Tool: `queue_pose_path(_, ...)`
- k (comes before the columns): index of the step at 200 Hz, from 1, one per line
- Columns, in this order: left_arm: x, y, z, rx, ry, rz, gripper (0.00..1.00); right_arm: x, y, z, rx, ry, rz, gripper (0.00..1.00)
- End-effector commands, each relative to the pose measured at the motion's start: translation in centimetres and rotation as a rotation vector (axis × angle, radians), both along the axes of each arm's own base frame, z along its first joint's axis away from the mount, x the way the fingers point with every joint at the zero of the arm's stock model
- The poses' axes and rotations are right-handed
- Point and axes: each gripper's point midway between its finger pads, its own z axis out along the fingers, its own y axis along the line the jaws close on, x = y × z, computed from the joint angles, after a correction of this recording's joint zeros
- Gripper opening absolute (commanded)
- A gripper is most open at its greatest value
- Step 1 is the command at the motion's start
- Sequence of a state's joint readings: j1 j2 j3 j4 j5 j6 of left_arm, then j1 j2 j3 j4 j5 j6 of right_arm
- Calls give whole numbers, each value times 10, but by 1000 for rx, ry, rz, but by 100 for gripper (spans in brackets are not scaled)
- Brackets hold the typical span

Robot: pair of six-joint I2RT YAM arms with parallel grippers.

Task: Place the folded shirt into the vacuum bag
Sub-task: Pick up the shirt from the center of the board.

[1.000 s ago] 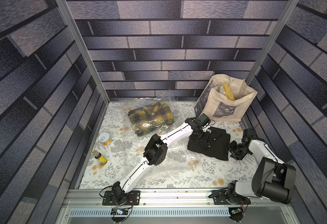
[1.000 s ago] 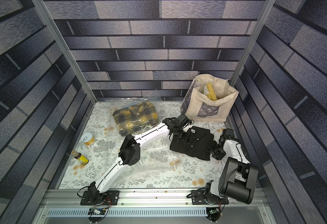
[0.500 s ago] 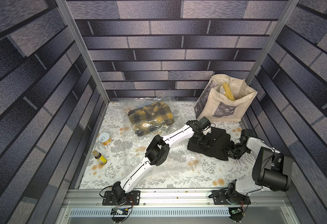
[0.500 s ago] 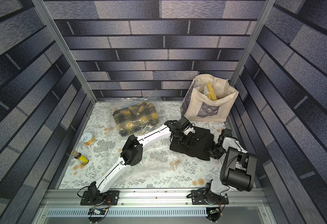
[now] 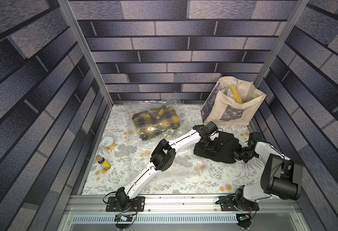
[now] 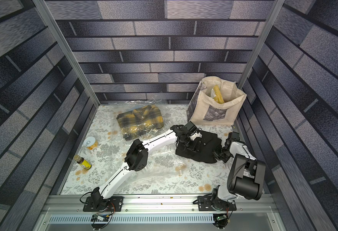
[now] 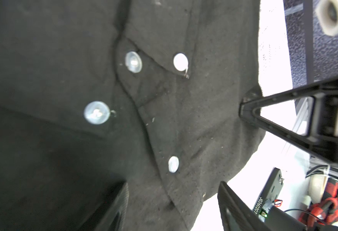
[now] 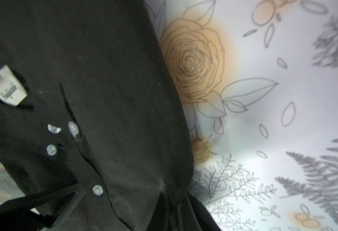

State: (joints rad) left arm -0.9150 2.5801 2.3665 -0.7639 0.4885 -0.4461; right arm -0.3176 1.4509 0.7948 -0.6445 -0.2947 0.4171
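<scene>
The folded black button-up shirt [image 5: 222, 149] lies flat on the floral-print table [image 5: 184, 185], towards its right side. It is just beside the large, crinkly transparent vacuum bag [image 5: 142, 166], not in it. The bag is spread out under the left arm and already holds a yellow-and-grey plaid shirt [image 5: 156, 122] at its far end.

The left gripper [image 5: 209, 146] is low over the collar end, its jaws wide on either side of the button placket and holding nothing. The right gripper [image 5: 237, 154] is closed at the shirt's opposite edge. That corner of the wrist view is dark, but a thin fold of cloth appears to be pinched there.

The main risks:
- **Thin grip:** such a shallow bite on one edge could slip off.
- **Fold opening:** the grip could lift only the top layer, so the shirt falls open and sags.
- **Limp bag:** the plastic lies flat, and I cannot tell where its opening is. The shirt may bulldoze the plastic rather than enter.
- **Left arm:** it crosses over the bag and could drag or bunch the plastic as it moves.
</scene>
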Motion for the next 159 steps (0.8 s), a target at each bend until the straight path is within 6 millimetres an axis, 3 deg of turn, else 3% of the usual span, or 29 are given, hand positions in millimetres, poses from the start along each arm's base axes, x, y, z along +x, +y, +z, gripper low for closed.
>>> queue_pose_path(1,4,-11,58,-123,-13,37,72,-12,-5,12,-86,37,44,7)
queue_pose_path(37,-1,-29,22,-102,50,56,69,-21,-11,25,-210,54,92,5)
queue_pose_path(72,-2,-27,-4,-69,88,66,68,-18,-10,53,-324,38,174,2)
queue_pose_path(90,2,-22,9,-87,102,72,68,-19,-5,62,-372,44,228,1)
queue_pose_path(117,15,-3,71,-172,63,88,68,-20,-7,69,-436,52,273,0)
queue_pose_path(125,19,8,82,-175,51,102,68,-19,-7,70,-448,51,288,0)
queue_pose_path(140,25,31,84,-148,37,144,68,-16,-3,75,-475,45,317,0)
queue_pose_path(159,28,58,59,-70,32,191,66,-9,6,81,-508,24,365,0)
